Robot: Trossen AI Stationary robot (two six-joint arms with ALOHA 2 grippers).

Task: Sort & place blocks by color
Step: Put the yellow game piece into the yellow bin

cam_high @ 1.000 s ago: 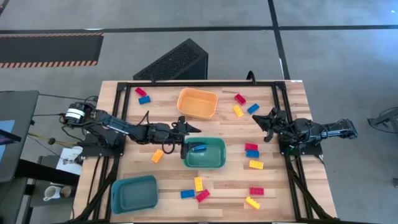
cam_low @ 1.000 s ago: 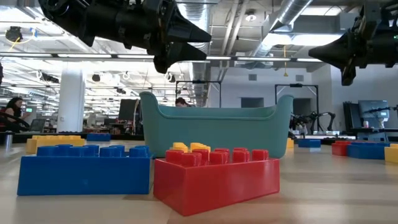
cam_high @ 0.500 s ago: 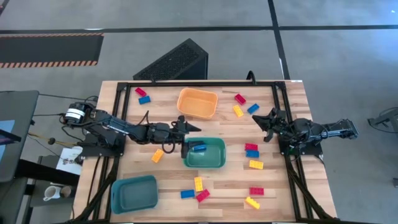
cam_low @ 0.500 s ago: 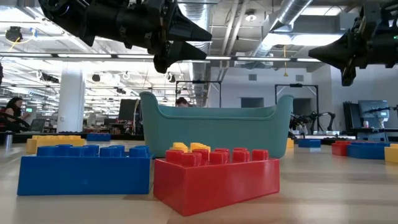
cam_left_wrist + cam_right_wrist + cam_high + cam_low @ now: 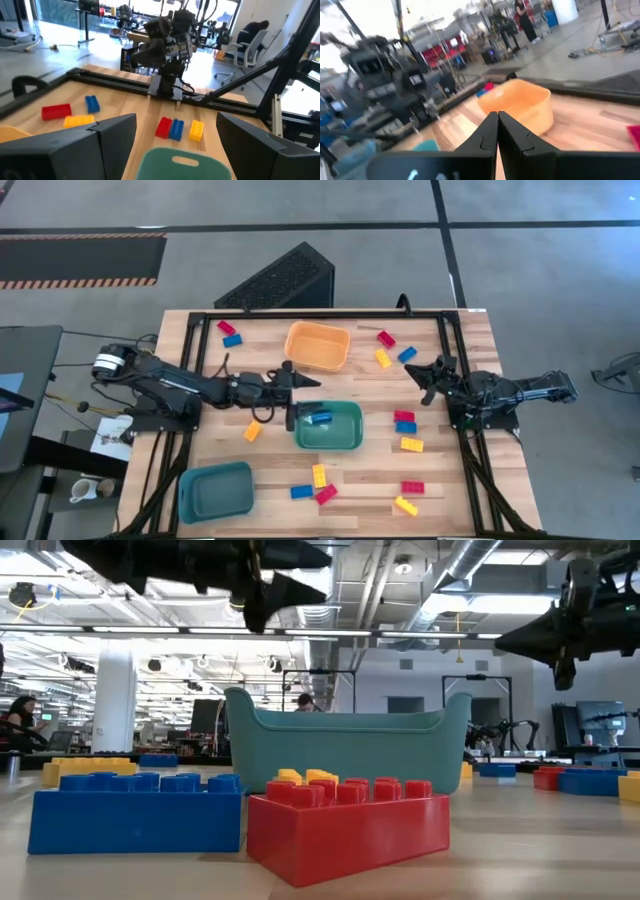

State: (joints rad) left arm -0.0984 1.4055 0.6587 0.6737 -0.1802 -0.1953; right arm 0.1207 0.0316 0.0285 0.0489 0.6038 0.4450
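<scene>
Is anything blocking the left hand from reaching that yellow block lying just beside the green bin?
Nothing visible does. The left hand hangs open over the teal bin's near edge; the yellow block lies on bare wood beside it, nothing on top.

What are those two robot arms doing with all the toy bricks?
They are sorting small red, yellow and blue plastic bricks into bins. One blue brick already lies in the teal plastic bin. The left gripper hovers open and empty beside that bin. The right gripper waits shut and empty at the table's right side. Most bricks, like the red brick, lie on the wooden table.
</scene>
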